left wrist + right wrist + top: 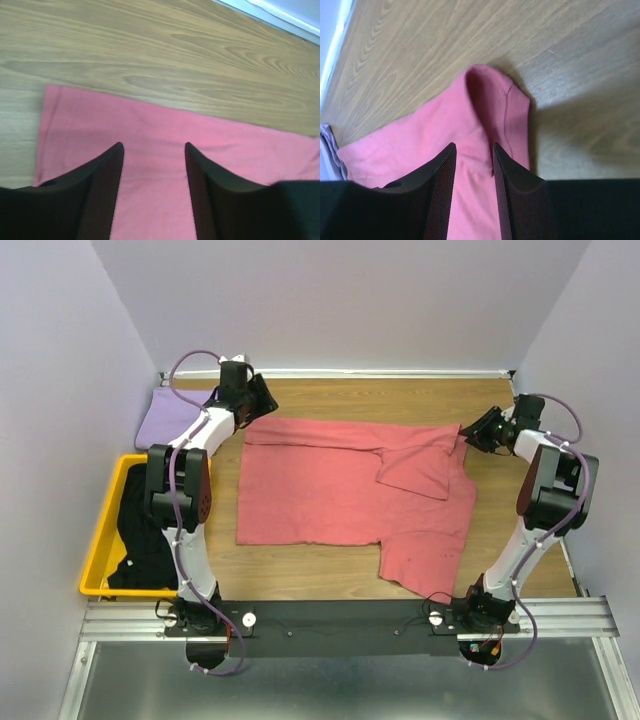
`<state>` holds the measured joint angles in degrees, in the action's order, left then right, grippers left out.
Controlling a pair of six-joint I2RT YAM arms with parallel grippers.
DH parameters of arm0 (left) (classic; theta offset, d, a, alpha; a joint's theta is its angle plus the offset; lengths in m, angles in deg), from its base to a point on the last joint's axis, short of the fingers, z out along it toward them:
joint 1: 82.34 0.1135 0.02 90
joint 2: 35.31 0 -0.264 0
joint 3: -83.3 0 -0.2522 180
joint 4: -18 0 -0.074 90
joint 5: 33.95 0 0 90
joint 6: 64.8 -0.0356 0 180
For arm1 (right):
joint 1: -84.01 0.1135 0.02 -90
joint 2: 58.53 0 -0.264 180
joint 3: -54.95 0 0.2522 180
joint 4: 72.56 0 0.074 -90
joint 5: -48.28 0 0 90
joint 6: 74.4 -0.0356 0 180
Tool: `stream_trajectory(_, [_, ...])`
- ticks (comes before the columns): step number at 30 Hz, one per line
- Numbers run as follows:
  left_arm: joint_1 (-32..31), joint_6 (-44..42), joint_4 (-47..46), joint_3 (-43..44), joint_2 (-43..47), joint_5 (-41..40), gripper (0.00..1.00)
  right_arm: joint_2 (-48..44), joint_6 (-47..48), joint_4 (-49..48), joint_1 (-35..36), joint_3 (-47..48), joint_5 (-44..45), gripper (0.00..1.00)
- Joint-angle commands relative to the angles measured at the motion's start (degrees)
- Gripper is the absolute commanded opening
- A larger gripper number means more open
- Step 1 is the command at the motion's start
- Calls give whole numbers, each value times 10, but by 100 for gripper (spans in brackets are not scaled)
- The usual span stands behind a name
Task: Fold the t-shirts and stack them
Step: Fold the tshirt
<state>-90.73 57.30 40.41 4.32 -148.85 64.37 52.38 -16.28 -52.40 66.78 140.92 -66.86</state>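
Note:
A salmon-pink t-shirt (330, 495) lies spread flat on the wooden table, with one sleeve folded in over its far right part. My left gripper (262, 400) is open just above the shirt's far left corner. In the left wrist view it (152, 145) has pink cloth (235, 150) lying flat below its jaws. My right gripper (478, 430) is at the shirt's far right corner. In the right wrist view it (473, 145) is open a little and straddles pink cloth (420, 145) that bunches into a raised fold ahead of it. A folded lavender t-shirt (172, 418) lies at the far left. Black t-shirts (145, 530) fill the bin.
A yellow plastic bin (103, 540) stands at the table's left edge beside the left arm. Purple walls close in the table on the left, back and right. A metal rail (400, 615) carrying both arm bases runs along the near edge.

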Motion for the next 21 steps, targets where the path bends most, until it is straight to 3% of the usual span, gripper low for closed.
stream_trajectory(1, [10,-21,7,-5,-34,-38,54,43,-19,-59,-2,29,-42,43])
stream_trajectory(8, [25,-37,18,25,-88,-48,47,105,-15,-78,-2,79,-62,43])
stream_trajectory(17, [29,-37,51,26,-113,-71,44,149,-15,-82,-2,104,-95,42])
stream_trajectory(21, [36,-34,66,25,-114,-70,44,161,-16,-84,-1,107,-100,35])
